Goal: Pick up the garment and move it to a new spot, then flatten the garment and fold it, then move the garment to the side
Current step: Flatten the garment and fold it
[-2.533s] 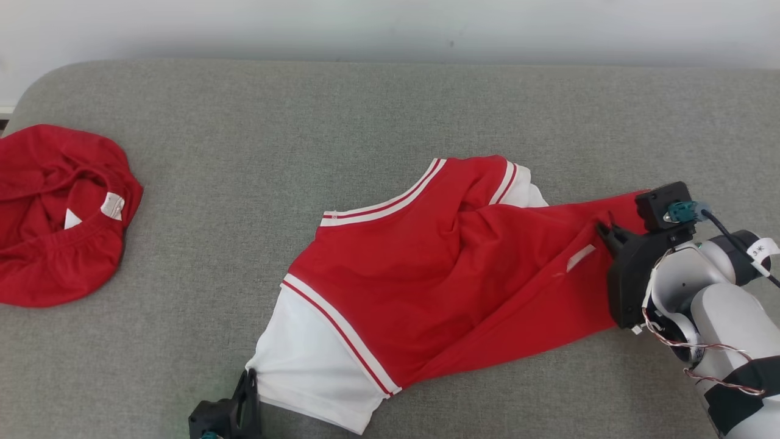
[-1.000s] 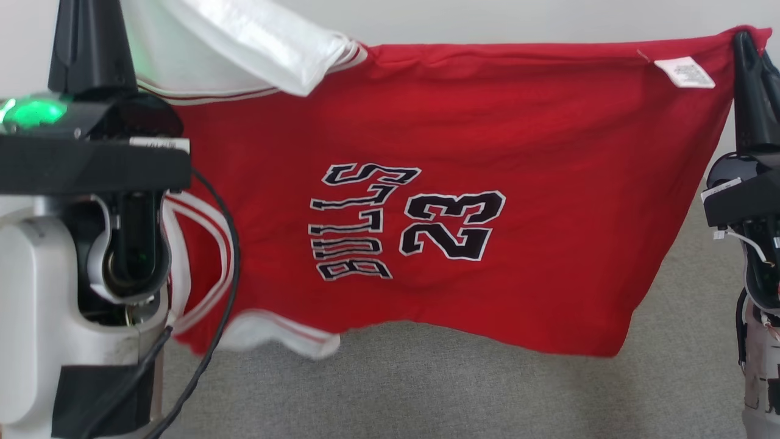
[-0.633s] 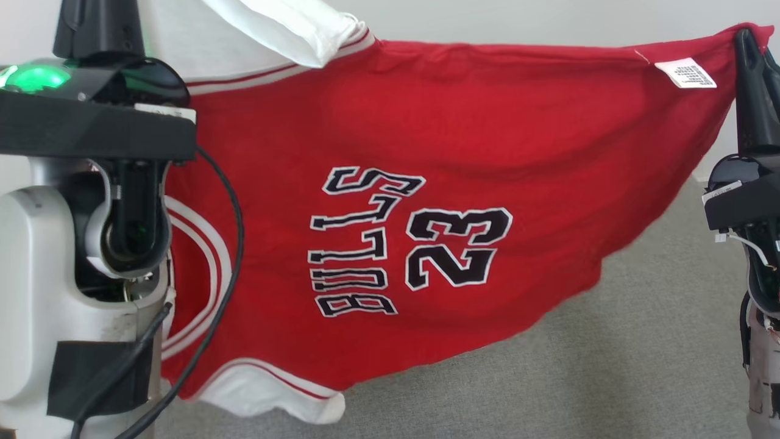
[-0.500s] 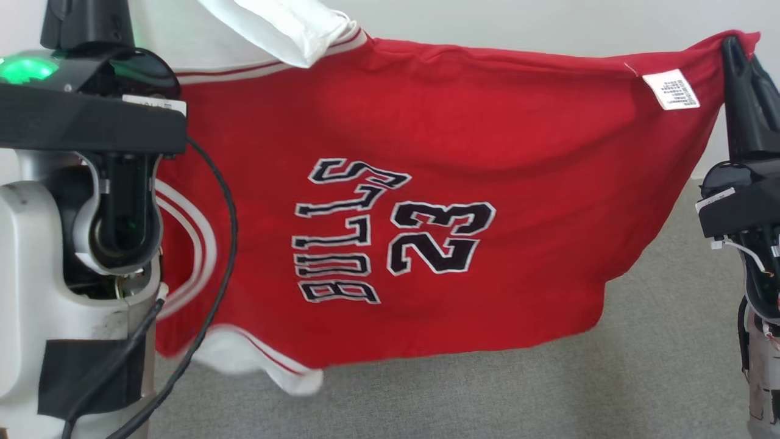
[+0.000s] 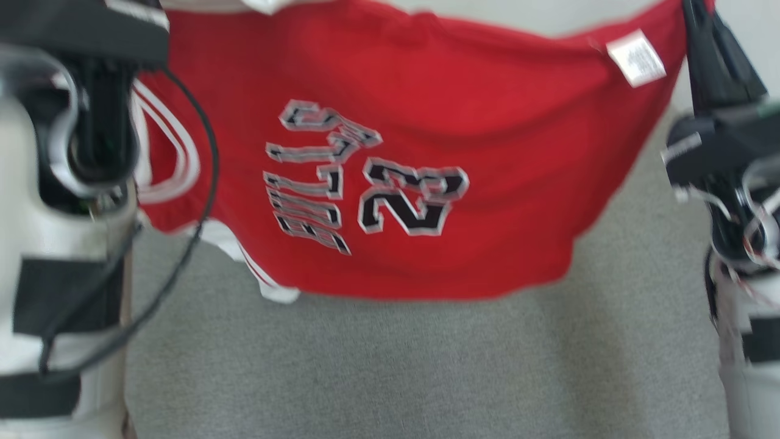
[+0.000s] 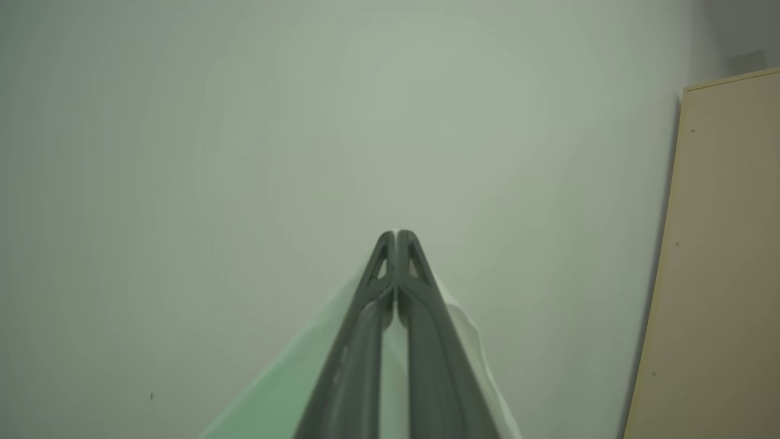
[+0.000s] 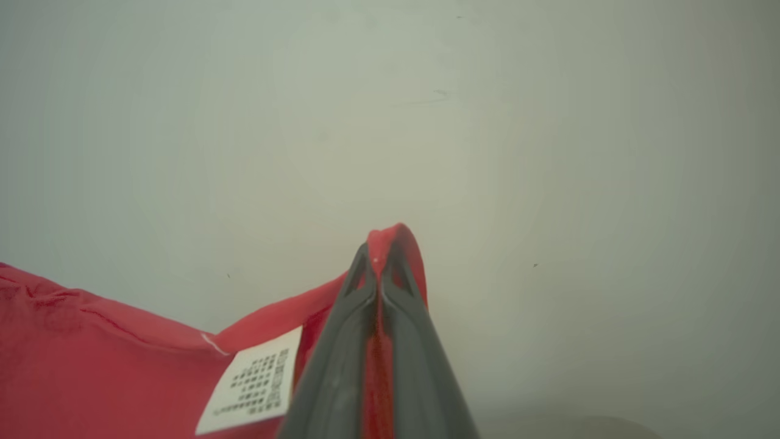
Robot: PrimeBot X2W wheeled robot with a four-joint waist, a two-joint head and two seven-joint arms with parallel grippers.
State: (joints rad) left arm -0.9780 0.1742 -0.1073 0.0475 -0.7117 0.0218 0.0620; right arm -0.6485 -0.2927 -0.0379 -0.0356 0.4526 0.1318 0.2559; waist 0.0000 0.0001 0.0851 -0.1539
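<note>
While one garment (image 5: 487, 122) hangs, left pincer (image 6: 396, 235), right pincer (image 7: 379, 253) — two — clenched on its edge, one label (image 5: 637, 58)

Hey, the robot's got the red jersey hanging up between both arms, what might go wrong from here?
1. The right pincer pinches just a small tip of hem on the red jersey, and the left pincer grips thin white cloth; either corner may slip out.
2. The jersey's lower edge hangs uneven above the grey surface, so it may land creased or folded under.
</note>
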